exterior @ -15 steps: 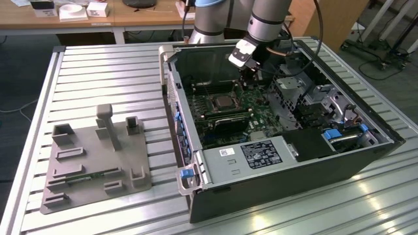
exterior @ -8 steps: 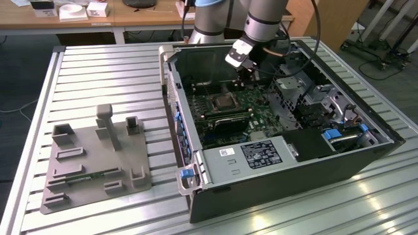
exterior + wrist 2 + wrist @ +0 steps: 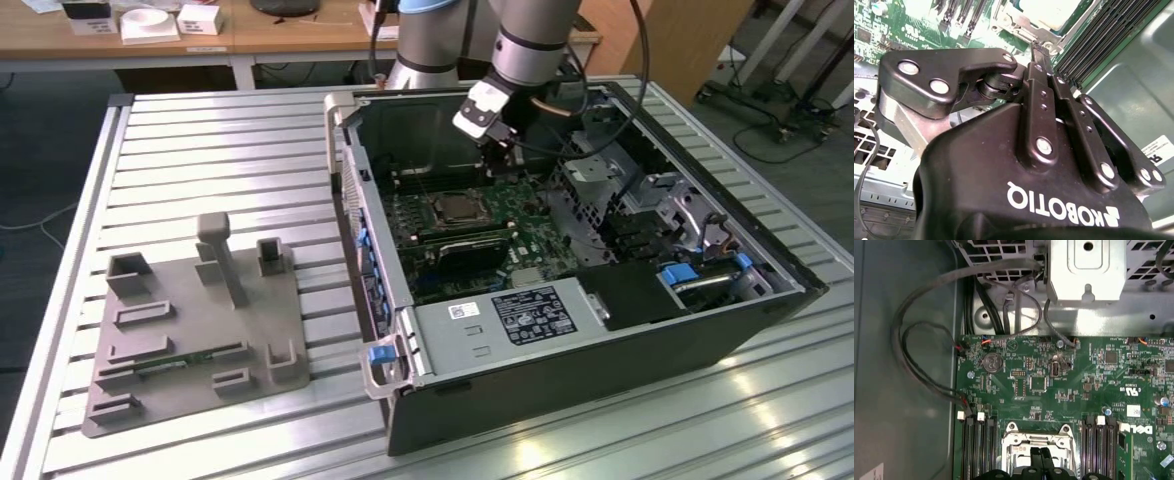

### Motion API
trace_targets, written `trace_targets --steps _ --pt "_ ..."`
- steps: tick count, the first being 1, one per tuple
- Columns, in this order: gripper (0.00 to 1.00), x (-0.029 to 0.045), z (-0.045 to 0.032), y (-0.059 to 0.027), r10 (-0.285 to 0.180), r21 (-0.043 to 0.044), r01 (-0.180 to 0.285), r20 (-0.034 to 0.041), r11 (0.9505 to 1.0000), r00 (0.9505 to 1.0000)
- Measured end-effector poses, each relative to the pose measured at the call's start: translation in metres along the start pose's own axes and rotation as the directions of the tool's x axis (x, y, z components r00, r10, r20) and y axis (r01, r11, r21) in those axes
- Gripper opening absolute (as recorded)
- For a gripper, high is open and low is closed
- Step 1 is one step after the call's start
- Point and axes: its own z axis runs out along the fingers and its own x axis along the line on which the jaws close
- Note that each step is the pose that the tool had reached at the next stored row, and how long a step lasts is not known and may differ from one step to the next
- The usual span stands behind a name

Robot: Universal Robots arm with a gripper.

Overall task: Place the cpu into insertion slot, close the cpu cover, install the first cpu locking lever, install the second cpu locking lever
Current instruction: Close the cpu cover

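Note:
The open computer case [image 3: 747, 330] lies on the slatted table. On its green board, the insertion slot [image 3: 458, 208] holds the cpu [image 3: 1049, 10], whose top looks pale and bright in the second wrist view. The silvery cpu cover [image 3: 1013, 22] frames the cpu and lies flat over the slot [image 3: 1019, 442]. My gripper [image 3: 503, 155] hangs inside the case, just above the board and a little beyond the slot toward the arm's base. In both wrist views its fingers [image 3: 1035, 47] are pressed together with nothing between them, their tips [image 3: 1039, 456] over the slot's edge.
Black memory slots [image 3: 976, 450] flank the socket on both sides. Loose cables [image 3: 919, 360] and a metal drive cage [image 3: 1086, 270] lie beyond it. A labelled grey box [image 3: 514, 315] fills the case's near end. A grey fixture plate [image 3: 200, 340] sits at the exterior view's left.

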Motion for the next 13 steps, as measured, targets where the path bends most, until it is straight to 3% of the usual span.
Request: trace_targets --steps 13 --pt "0.10 0.0002 0.0022 -0.0193 0.000 0.0000 0.000 -0.0001 1.0000 1.0000"
